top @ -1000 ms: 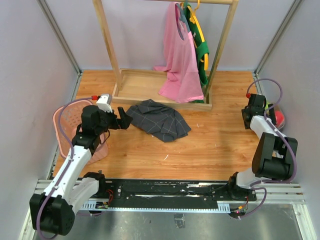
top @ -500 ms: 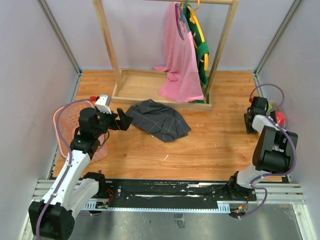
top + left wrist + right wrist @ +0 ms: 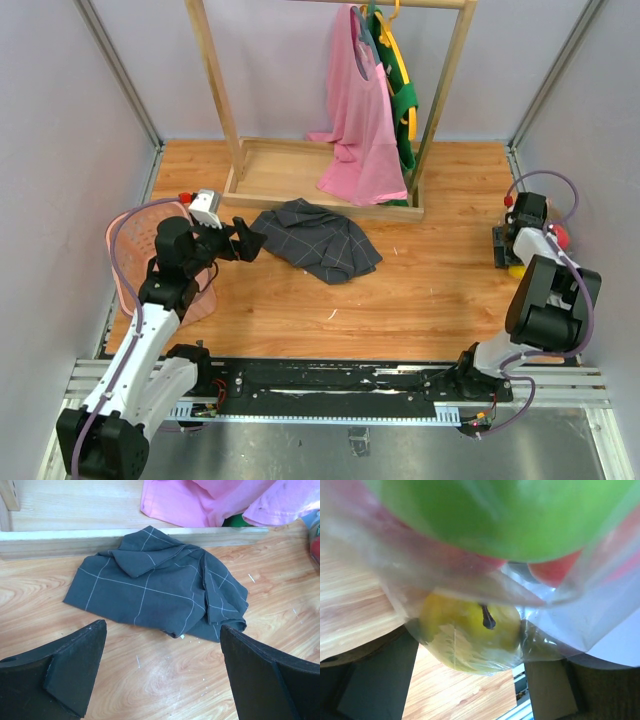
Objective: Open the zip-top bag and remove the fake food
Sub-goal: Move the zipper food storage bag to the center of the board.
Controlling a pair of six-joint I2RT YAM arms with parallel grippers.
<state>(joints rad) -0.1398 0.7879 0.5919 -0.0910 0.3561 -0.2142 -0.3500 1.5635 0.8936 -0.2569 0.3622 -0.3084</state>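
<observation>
Two arms flank the table. Your left gripper hangs spread, holding nothing, before the grey checked cloth. At the right edge the zip-top bag fills the right wrist view — soft, slippery film, I'd judge, lumpy with hard, likely light fake food. Your right gripper stands spread around a bagged yellow fruit; whether it touches is unclear. Pinch loose film, not fruit — the bag's mouth is out of view.

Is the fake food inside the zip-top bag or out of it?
Inside. In the right wrist view the yellow fruit, lime green fruit and red fruit all sit behind the clear film of the zip-top bag.
</observation>
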